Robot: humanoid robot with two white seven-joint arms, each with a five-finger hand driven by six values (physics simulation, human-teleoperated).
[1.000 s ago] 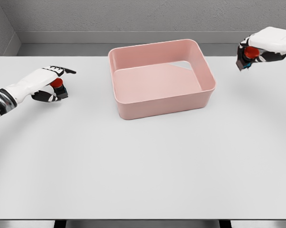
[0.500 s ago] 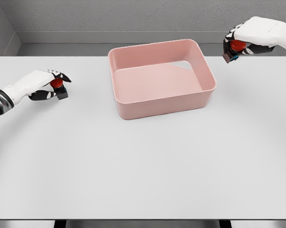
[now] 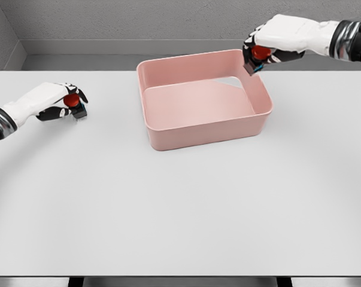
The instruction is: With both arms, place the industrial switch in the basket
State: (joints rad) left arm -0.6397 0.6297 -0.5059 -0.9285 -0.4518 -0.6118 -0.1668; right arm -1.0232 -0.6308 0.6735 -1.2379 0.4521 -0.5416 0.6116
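Observation:
A pink basket [image 3: 168, 140] stands on the white table, a little behind its middle. My right hand [image 3: 265, 49] is shut on a red-buttoned industrial switch [image 3: 257, 57] and holds it in the air over the basket's back right corner. At the far left my left hand [image 3: 65, 98] is curled around a second switch [image 3: 74, 105] with a red button, down at table level. The basket's inside shows nothing in it.
The white table [image 3: 180, 209] spreads wide in front of the basket. A grey wall runs behind the table's back edge. Both forearms reach in from the picture's sides.
My right hand has carried its switch left, from above the table's back right corner to the basket's back right corner. The left hand has closed tighter on its switch, staying in place.

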